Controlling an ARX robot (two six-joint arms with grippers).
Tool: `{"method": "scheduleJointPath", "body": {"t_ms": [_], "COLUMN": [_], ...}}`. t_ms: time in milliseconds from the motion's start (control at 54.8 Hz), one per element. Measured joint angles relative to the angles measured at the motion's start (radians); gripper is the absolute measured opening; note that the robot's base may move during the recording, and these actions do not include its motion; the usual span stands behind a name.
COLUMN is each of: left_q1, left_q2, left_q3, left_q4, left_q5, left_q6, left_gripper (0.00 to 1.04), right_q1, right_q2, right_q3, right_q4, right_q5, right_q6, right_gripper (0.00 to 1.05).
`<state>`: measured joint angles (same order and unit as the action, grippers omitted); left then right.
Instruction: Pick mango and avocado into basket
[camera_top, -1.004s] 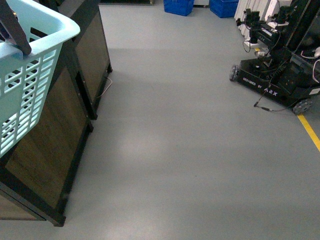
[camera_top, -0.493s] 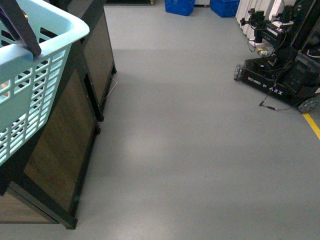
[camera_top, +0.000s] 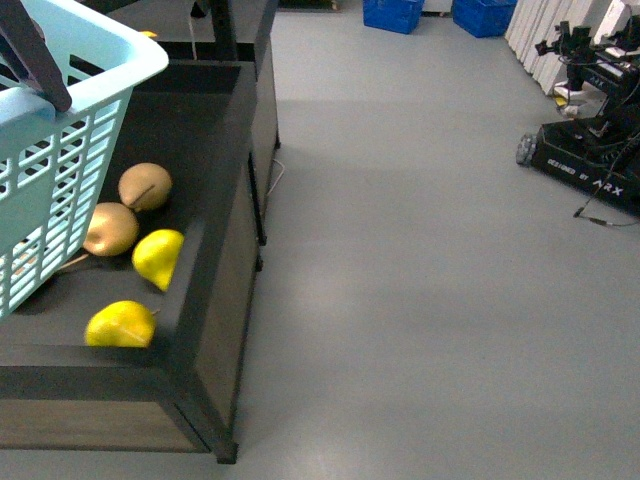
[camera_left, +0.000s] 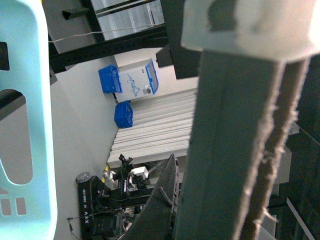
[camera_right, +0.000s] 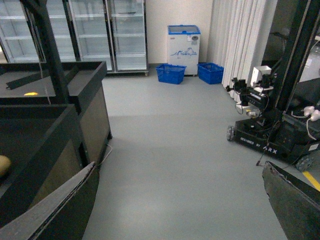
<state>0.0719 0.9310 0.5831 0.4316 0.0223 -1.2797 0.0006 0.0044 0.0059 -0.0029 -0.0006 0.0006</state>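
My left gripper (camera_left: 200, 210) looks clamped on the handle (camera_top: 35, 60) of the basket (camera_top: 60, 130), which hangs above the left part of the dark bin (camera_top: 225, 200). A sharp turn could swing it into the bin's wall. Two yellow fruits (camera_top: 158, 258) lie in the bin beside two brown ones (camera_top: 145, 186). I cannot tell if either is the mango, and I see no avocado, so I risk a wrong pick. My right gripper (camera_right: 179, 170) is spread apart and empty.
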Motion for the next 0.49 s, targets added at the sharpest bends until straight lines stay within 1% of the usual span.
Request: {"method": "scheduleJointPath", "body": {"t_ms": [493], "left_q1": [0.0], "left_q2": [0.0], "left_q3": [-0.003], "left_q4": [0.0], "left_q5": [0.0], "left_q6": [0.0], "left_gripper": [0.08], "right_q1": [0.0], "right_q2": [0.0], "right_q3": [0.0], "right_q4": [0.001], "right_q5": [0.0], "right_q6": [0.0], "right_gripper": [0.97]}}
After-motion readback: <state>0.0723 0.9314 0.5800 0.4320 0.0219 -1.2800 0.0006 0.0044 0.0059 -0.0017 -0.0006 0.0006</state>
